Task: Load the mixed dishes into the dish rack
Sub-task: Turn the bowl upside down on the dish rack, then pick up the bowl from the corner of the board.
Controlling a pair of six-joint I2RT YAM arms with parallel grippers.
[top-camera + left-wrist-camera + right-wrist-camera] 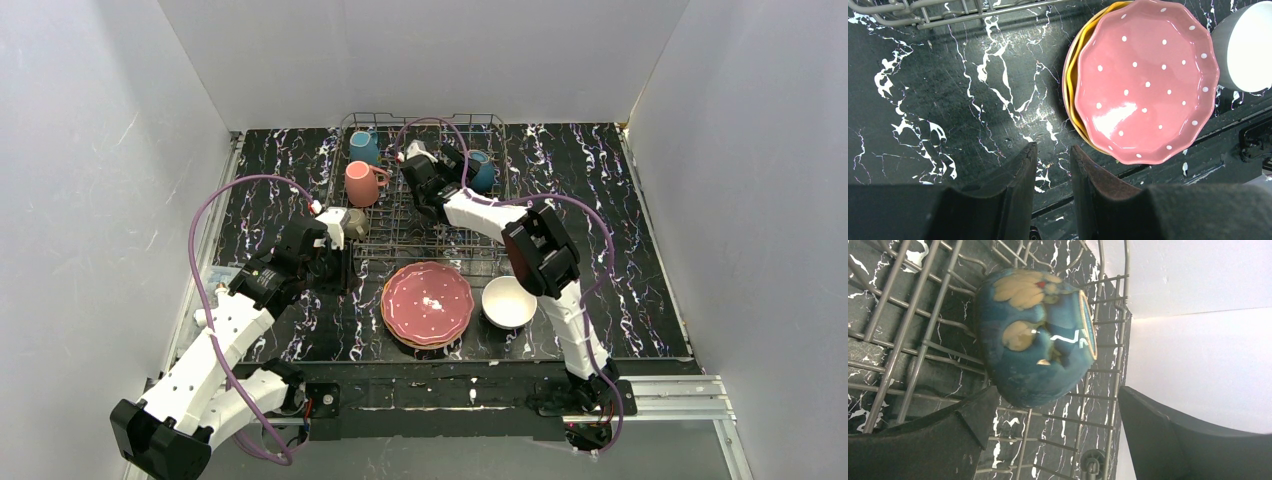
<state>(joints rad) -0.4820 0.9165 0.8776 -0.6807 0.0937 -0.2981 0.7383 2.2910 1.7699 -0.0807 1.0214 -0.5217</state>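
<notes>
Pink mug (pixel 360 183), teal mug (pixel 364 147), one bowl (pixel 508 301) (pixel 482 172)

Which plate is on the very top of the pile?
The pink plate with white dots and a wavy rim. It lies on top, and only the edge of the orange plate peeks out from underneath it.

A black tabletop (pixel 620 260) veined with white, marble-like streaks is seen from above. It is enclosed on three sides by plain white walls (pixel 430 55). A silver metal rail (pixel 670 392) is fixed along its near edge, and a similar strip (pixel 215 225) is laid along its left side.
</notes>
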